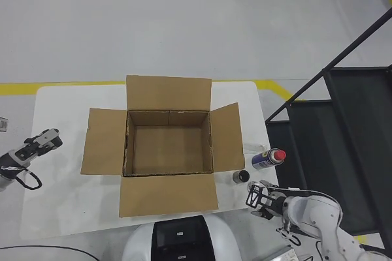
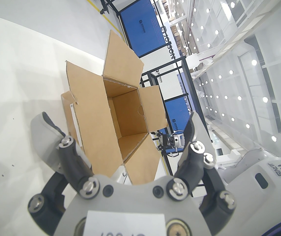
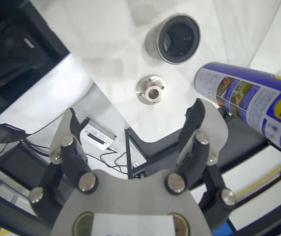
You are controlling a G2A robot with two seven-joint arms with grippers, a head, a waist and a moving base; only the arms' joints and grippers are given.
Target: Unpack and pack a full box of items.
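An open cardboard box [image 1: 168, 151] stands in the middle of the white table [image 1: 59, 196], its four flaps spread out and its inside bare [image 2: 128, 114]. Right of it a blue spray can [image 1: 268, 157] [image 3: 251, 99] with a red cap stands upright. A short dark cylinder [image 1: 240, 176] [image 3: 173, 41] stands beside the box's right flap. A small metal flange [image 3: 150, 93] rests near the table's corner. My right gripper [image 1: 261, 199] [image 3: 134, 110] hangs open at that corner, just short of the flange. My left gripper [image 1: 42, 143] [image 2: 117, 121] is open, left of the box and facing it.
A black metal stair frame [image 1: 340, 130] stands close to the table's right side. A yellow floor line [image 1: 52, 86] runs behind the table. The right gripper is at the table's front right edge, with cables and a small grey unit [image 3: 98, 136] on the floor below.
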